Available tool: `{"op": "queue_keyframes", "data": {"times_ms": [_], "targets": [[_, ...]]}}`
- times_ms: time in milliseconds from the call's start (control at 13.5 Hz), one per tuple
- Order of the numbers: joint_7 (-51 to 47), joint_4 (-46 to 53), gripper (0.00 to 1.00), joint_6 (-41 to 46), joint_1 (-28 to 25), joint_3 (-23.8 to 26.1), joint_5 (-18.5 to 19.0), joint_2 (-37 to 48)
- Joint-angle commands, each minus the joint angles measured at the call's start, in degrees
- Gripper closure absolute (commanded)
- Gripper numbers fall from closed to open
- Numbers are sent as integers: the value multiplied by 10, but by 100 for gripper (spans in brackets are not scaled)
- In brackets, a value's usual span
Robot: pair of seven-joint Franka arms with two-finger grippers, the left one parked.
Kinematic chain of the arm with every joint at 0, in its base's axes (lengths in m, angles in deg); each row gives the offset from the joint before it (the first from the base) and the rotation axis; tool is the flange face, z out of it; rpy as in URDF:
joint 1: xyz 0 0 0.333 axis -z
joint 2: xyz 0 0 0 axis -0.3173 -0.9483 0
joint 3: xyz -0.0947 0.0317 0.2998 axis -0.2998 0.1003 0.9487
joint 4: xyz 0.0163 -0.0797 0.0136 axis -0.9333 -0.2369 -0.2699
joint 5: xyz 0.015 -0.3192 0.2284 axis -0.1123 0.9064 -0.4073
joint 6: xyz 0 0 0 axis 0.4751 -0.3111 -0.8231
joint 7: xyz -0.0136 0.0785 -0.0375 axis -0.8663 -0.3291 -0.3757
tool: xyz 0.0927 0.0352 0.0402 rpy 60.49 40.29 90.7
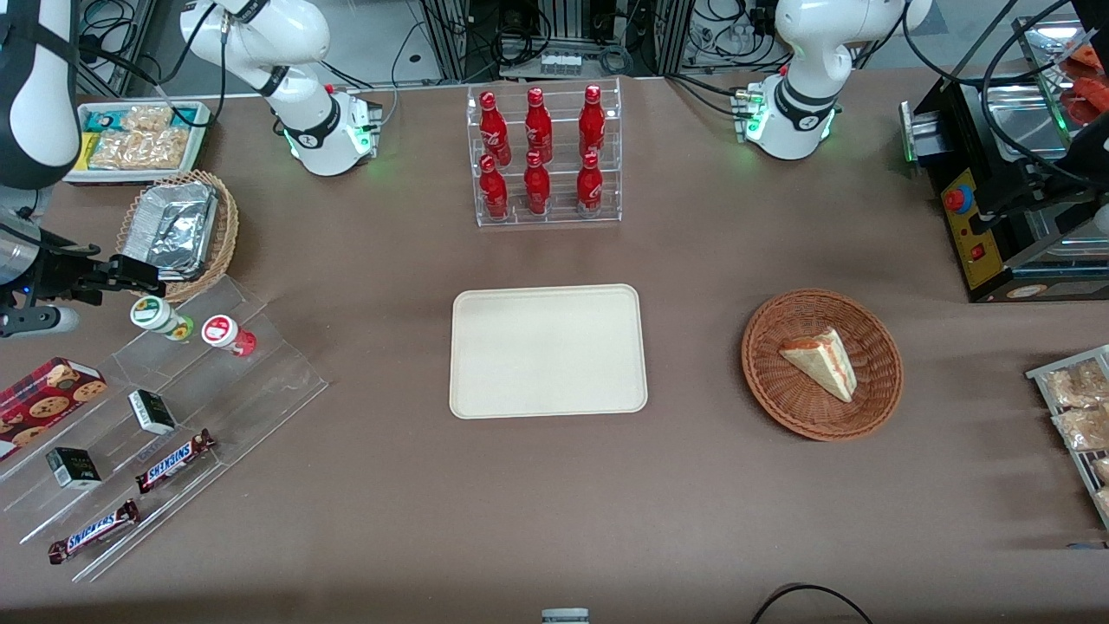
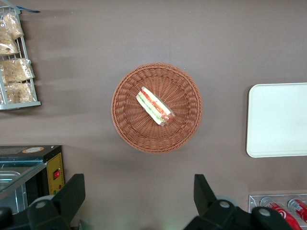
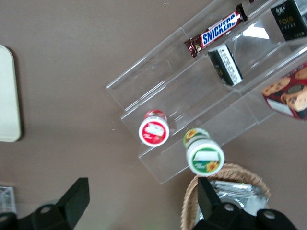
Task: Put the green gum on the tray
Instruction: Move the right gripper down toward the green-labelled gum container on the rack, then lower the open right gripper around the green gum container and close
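Note:
The green gum (image 1: 156, 314) stands on the top step of a clear acrylic shelf; its white lid with a green-yellow label faces up in the right wrist view (image 3: 205, 154). A like-sized red-lidded container (image 1: 223, 332) stands beside it (image 3: 153, 131). My gripper (image 1: 139, 276) hovers open and empty high above the green gum, slightly farther from the front camera, at the edge of a wicker basket; its fingers (image 3: 76, 194) stand wide apart. The cream-beige tray (image 1: 548, 351) lies bare at the table's middle, and its edge shows in the right wrist view (image 3: 7, 96).
A wicker basket with a foil pan (image 1: 178, 230) touches the shelf. The shelf (image 1: 173, 416) also holds Snickers bars, dark boxes and a cookie box. A white snack bin (image 1: 139, 139), a cola bottle rack (image 1: 546, 156) and a sandwich basket (image 1: 821, 364) stand around.

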Motion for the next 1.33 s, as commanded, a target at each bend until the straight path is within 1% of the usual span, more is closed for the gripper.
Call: {"op": "queue_keyframes", "data": {"times_ms": [0,148,296,444,667,741,963,1037,1259], "targets": [[78,-46,0,-55,21,2,-4,17],[153,-110,0,-122,31,1,-3,47],[195,-171,0,-182,35,0,1,72],[279,-202,0,-227,50,-4,1,75],[313,-218,0,-243,50,-10,4,75],[343,-219,0,-249,50,-11,4,75],[415,-256,0,-312,73,-11,4,73],[428,-264,0,-328,79,-11,4,70],[429,-272,1,-330,85,-11,4,65]]}}
